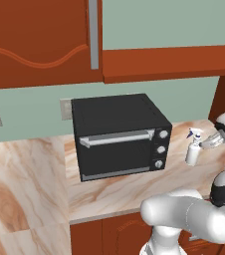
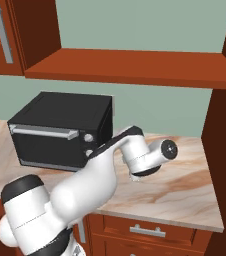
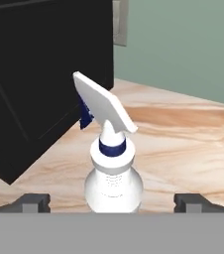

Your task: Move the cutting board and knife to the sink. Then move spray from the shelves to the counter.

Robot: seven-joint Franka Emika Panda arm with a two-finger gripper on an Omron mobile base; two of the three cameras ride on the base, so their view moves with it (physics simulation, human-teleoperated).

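Hand view: we see the spray (image 3: 113, 168) standing upright on the counter (image 3: 183, 144), between our gripper's (image 3: 113, 202) two finger tips (image 3: 34, 202) — jaws spread wide, touching nothing. From the left base view, the bottle stands just right of the black oven (image 1: 119, 135) — below the shelves (image 1: 169, 62).

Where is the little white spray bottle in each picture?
Left base view: the spray stands upright on the counter, right of the black oven.
Right base view: I can't make it out; the arm covers that spot.
Hand view: bottom centre, between the spread end effector tips.
Shared landmark: the oven.
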